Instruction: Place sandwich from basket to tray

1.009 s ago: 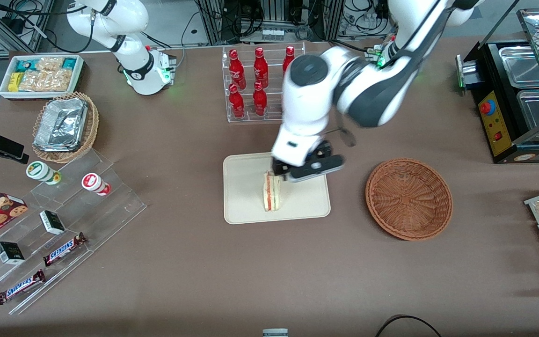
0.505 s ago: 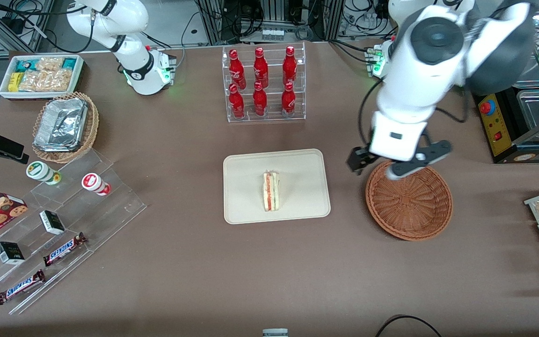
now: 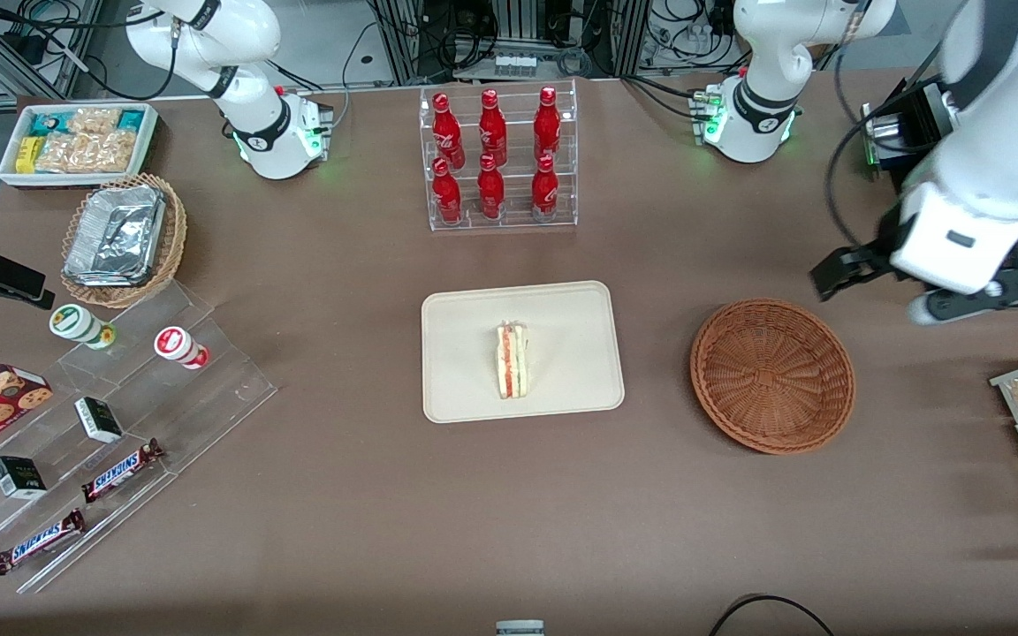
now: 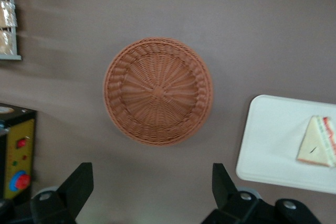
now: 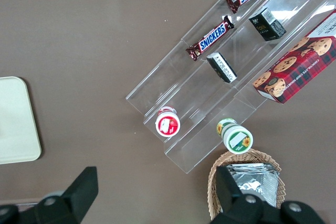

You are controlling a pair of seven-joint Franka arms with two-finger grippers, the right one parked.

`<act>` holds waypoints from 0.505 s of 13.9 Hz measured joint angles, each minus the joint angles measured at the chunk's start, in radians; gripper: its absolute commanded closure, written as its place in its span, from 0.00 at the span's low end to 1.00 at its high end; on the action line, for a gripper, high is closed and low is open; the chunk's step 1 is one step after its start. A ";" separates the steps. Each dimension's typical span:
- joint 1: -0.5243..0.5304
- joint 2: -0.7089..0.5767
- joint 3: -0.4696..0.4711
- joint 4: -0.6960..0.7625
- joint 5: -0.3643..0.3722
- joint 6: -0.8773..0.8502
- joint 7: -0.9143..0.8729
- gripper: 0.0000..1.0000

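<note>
Sandwich (image 3: 512, 360) standing on cut edge near middle of tray (image 3: 465, 389), well apart from basket (image 3: 772, 375). Gripper (image 3: 871, 287) raised above table toward working arm's end, farther from front camera than basket, fingers (image 4: 77, 186) spread, holding nothing.

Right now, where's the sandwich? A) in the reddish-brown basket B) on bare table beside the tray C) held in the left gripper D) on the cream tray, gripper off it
D: the sandwich rests on the tray; the basket holds nothing, and the left gripper hangs open and empty toward the working arm's end of the table.
</note>
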 measured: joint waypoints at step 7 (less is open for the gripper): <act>0.001 -0.088 0.145 -0.103 -0.042 -0.004 0.259 0.00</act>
